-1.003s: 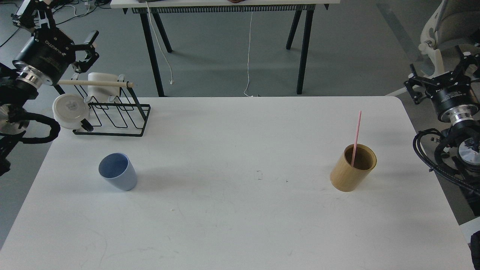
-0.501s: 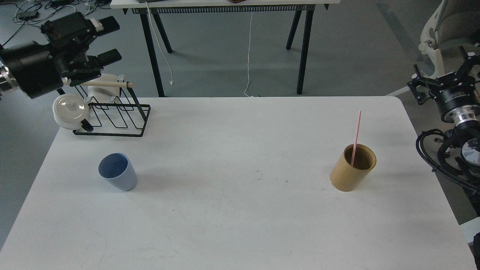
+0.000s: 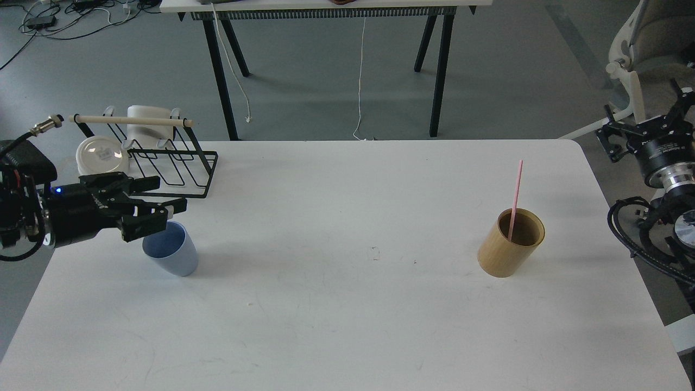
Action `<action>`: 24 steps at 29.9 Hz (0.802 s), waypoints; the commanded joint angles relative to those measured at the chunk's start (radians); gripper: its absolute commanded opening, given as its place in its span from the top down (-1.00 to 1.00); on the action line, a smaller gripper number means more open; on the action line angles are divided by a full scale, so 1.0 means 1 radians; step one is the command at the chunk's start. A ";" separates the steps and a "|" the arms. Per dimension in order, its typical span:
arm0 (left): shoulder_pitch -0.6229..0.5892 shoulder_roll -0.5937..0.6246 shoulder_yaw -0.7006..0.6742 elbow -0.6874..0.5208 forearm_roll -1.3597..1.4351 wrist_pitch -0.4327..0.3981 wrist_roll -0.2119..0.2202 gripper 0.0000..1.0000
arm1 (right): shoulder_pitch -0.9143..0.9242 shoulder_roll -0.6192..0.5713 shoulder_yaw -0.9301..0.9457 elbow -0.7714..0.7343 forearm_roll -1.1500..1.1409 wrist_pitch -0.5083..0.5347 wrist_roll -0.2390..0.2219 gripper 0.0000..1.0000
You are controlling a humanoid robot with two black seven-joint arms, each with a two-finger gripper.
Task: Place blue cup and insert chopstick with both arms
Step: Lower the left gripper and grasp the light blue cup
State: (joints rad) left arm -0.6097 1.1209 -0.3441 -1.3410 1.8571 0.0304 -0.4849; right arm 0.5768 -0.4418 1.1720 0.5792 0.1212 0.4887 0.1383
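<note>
Blue cup (image 3: 172,253), pale and tapered, stands upright just beneath the left gripper (image 3: 163,196), whose fingers are spread apart. Right gripper's (image 3: 646,129) fingers are spread wide.

One head view only, high above the near edge of the table (image 3: 347,326), facing forward and down; most of the tabletop visible, floor (image 3: 326,81) beyond.
</note>
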 commanded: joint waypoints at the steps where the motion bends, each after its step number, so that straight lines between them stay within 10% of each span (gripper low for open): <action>1: 0.010 -0.087 0.046 0.115 0.044 0.052 0.003 -0.48 | 0.000 0.000 0.002 0.001 0.000 0.000 0.000 -0.99; 21: 0.018 -0.251 0.125 0.414 0.045 0.100 0.014 -0.10 | 0.000 -0.012 0.000 0.008 0.000 0.000 0.000 -0.99; 24: 0.018 -0.250 0.135 0.415 0.045 0.102 0.009 0.20 | 0.000 -0.012 -0.002 0.007 0.000 0.000 0.000 -0.99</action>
State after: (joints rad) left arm -0.5921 0.8715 -0.2187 -0.9293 1.9020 0.1300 -0.4722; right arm 0.5768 -0.4544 1.1707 0.5873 0.1212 0.4887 0.1380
